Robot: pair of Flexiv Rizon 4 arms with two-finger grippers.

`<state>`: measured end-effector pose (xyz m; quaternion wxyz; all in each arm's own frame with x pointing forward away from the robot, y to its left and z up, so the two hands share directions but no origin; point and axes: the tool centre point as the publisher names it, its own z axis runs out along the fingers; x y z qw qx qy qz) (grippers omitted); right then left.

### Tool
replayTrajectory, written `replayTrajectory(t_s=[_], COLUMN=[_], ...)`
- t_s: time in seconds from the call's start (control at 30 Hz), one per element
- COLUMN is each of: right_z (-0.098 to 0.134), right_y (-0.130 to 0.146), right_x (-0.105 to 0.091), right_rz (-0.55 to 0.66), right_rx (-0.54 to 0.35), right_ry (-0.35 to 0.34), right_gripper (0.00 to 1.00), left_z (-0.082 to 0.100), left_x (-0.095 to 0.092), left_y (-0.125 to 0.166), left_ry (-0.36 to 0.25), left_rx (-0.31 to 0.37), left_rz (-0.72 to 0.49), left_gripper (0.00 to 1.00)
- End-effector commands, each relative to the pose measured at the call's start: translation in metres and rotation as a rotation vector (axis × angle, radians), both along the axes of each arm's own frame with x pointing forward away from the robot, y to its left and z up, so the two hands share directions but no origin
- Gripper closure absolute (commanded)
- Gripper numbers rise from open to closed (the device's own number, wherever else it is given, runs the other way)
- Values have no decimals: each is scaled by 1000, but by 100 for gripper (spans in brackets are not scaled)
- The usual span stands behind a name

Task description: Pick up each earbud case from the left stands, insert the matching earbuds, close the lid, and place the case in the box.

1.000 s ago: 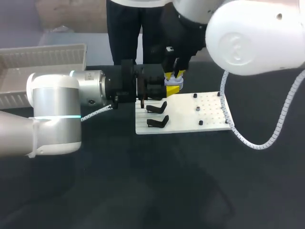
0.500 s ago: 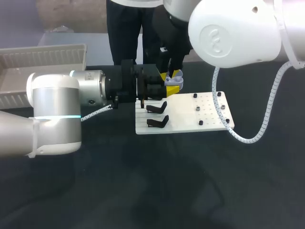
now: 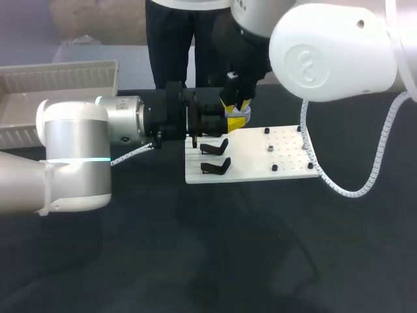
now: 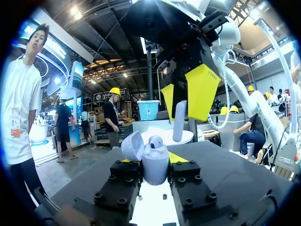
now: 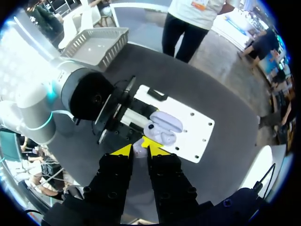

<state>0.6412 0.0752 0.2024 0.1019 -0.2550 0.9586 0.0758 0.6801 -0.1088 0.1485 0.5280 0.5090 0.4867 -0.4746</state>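
Right hand (image 5: 140,149) pinches an earbud (image 4: 179,122) just above the open earbud case (image 4: 154,165) clamped in left hand (image 4: 153,160).

Your right arm's big white elbow joint (image 3: 332,59) has swung back toward the right edge of the black table (image 3: 365,254); the right gripper (image 3: 236,105) with the pale lilac earbud (image 4: 179,120) shifted slightly.

Open surface (image 3: 215,248) lies before the board (image 3: 260,166); black stands (image 3: 215,167), left arm (image 3: 71,156) and right arm (image 3: 332,52) crowd its left end
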Motion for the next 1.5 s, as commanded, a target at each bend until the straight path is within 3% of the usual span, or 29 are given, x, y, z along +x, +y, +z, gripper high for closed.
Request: replayTrajectory(t_s=[0.03,1.5], right_z=[-2,-12], right_y=[2,2], right_x=[3,23], right_rz=[3,4], right_rx=[-5,-41], right_ry=[4,-21], right_gripper=[100,100], left_z=[-1,-1], left_x=[-1,-1], left_y=[0,0], left_ry=[-5,-5], left_rx=[-5,-5], left_rz=[6,6], left_gripper=[100,100])
